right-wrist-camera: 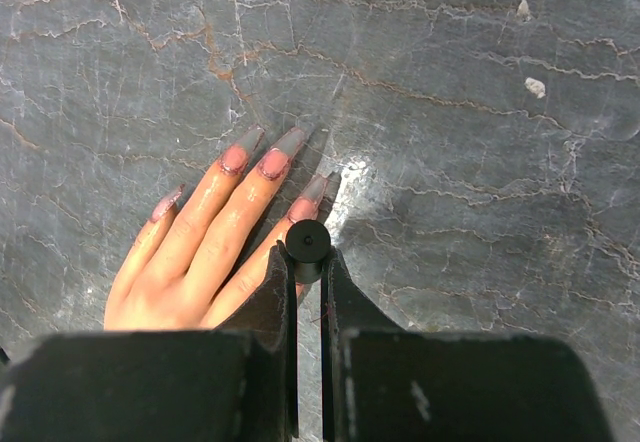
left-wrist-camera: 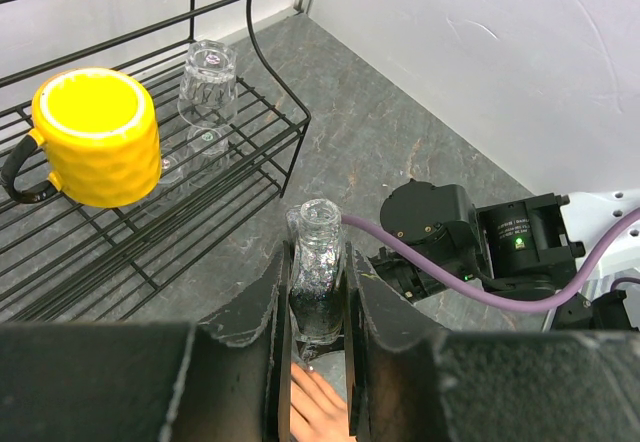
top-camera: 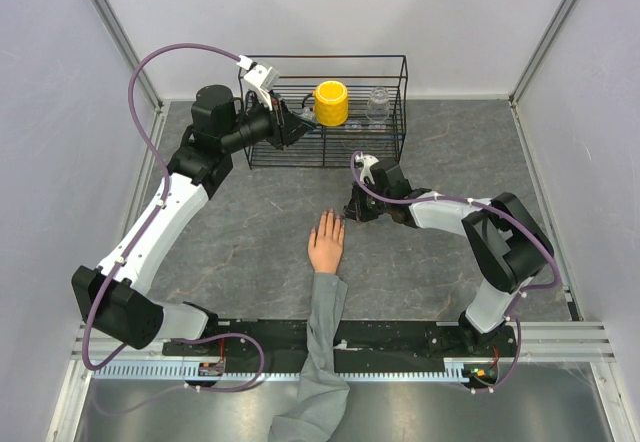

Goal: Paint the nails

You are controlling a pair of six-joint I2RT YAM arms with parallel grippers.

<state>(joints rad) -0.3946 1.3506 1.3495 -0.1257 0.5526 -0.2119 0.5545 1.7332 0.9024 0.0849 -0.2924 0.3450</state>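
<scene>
Bare tabletop point(top-camera: 250, 237) around mannequin hand point(top-camera: 326, 244); wire rack point(top-camera: 345, 148), mug point(top-camera: 331, 103), glasses point(top-camera: 378, 105) behind.

1 mannequin hand point(top-camera: 326, 243) | 1 mug point(top-camera: 331, 103) | 3 glasses point(top-camera: 378, 105) | 1 rack point(top-camera: 330, 59) | 1 bottle point(left-wrist-camera: 318, 277) | 1 brush point(right-wrist-camera: 307, 241)

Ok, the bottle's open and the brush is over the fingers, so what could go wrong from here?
1. The left gripper holds the uncapped polish bottle apparently raised off the table, near the wire rack; a tilt or slip could spill it.
2. The right gripper pinches the brush cap above the mannequin hand. The bristles are hidden beneath it, so a stroke might land on skin or the table rather than on a nail.
</scene>
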